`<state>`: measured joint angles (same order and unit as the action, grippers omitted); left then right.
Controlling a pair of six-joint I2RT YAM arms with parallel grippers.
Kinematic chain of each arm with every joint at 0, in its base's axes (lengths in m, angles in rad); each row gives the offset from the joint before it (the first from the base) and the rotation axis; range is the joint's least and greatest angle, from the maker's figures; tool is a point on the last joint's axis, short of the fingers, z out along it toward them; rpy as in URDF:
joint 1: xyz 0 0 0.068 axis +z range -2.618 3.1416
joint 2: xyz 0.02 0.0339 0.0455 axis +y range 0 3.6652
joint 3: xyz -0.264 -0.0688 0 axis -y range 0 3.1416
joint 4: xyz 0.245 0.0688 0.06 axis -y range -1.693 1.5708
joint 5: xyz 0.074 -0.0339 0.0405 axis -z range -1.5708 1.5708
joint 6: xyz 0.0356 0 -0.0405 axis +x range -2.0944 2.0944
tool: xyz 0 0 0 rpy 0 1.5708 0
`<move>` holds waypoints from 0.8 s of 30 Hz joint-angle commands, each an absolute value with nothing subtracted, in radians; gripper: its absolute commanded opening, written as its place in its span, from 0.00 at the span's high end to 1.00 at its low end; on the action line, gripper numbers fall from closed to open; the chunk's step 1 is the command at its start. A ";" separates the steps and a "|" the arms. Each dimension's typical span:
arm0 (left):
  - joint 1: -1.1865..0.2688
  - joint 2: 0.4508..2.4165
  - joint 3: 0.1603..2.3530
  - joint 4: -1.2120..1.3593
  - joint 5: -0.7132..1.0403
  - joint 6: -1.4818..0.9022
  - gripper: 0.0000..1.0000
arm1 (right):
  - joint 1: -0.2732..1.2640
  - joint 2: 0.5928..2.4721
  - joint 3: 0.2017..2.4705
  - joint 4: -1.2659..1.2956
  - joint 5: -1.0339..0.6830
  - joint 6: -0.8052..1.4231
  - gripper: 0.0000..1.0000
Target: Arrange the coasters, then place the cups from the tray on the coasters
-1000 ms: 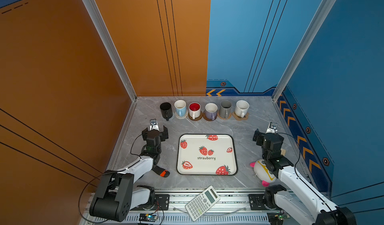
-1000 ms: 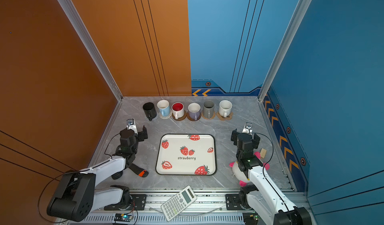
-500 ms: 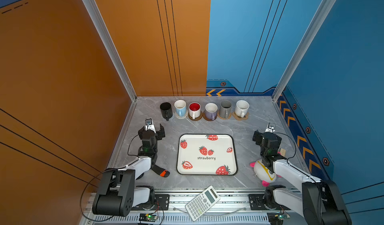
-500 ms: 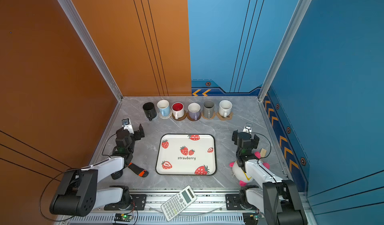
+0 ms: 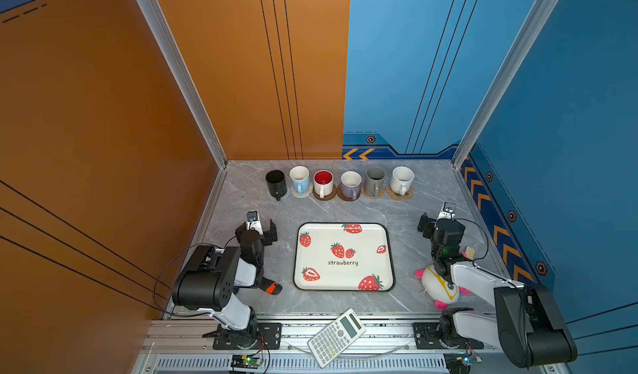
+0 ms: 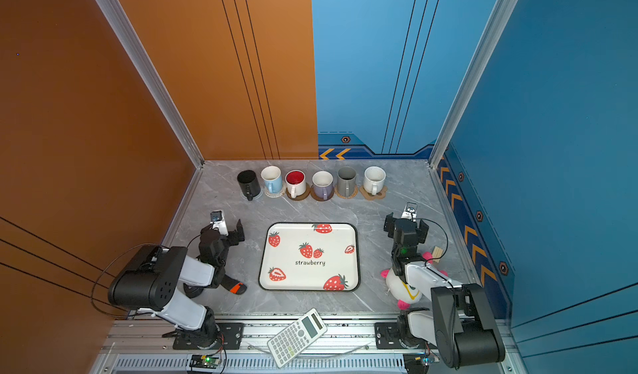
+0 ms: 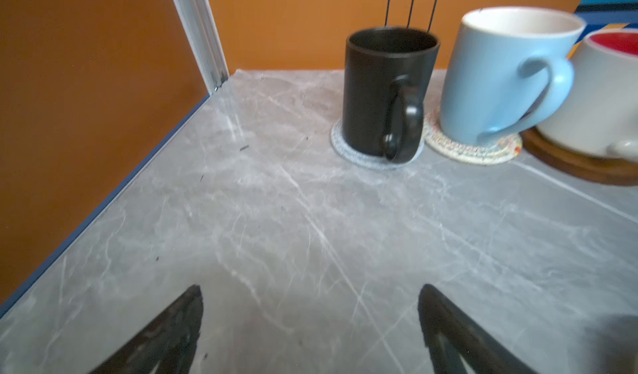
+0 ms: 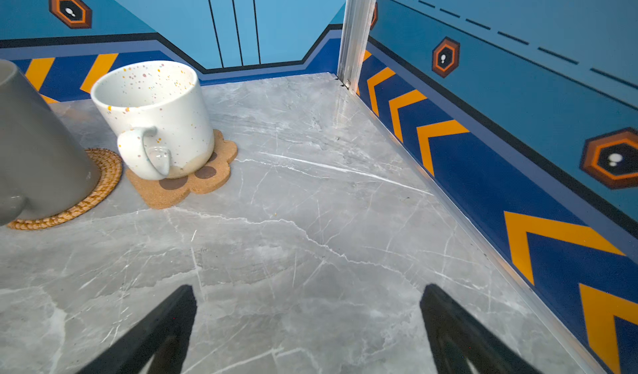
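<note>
Left end effector [image 5: 258,230] and right end effector [image 5: 439,224]: jaws held apart, flanking tray [image 5: 345,275] in both top views; cups [image 5: 350,184] set on coasters [image 5: 400,196] at worktop [image 5: 345,210] rear. Left wrist: black cup [image 7: 373,89] seated on grey coaster [image 7: 362,161]. Right wrist: speckled cup [image 8: 162,113] seated on paw coaster [image 8: 207,182].

Left gripper [image 7: 310,287]: bare tabletop [image 7: 276,217] ahead, then black mug [image 7: 383,89] and blue mug [image 7: 497,79] bar the way — orange wall [image 7: 86,113] close on its left. Right gripper [image 8: 308,286]: open run ahead; speckled mug [image 8: 155,113] front-left, blue wall [image 8: 518,113] right.
</note>
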<state>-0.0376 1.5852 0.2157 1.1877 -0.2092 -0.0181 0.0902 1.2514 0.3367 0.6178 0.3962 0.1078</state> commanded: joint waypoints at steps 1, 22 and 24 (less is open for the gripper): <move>-0.030 1.569 0.251 1.183 -0.110 0.013 0.02 | 0.082 1.291 0.323 0.718 0.361 0.095 0.00; -0.010 1.560 0.371 0.941 -0.117 -0.009 0.02 | 0.041 1.546 0.353 0.948 0.240 0.084 0.00; -0.010 1.563 0.370 0.940 -0.119 -0.008 0.02 | 0.043 1.545 0.354 0.945 0.240 0.082 0.00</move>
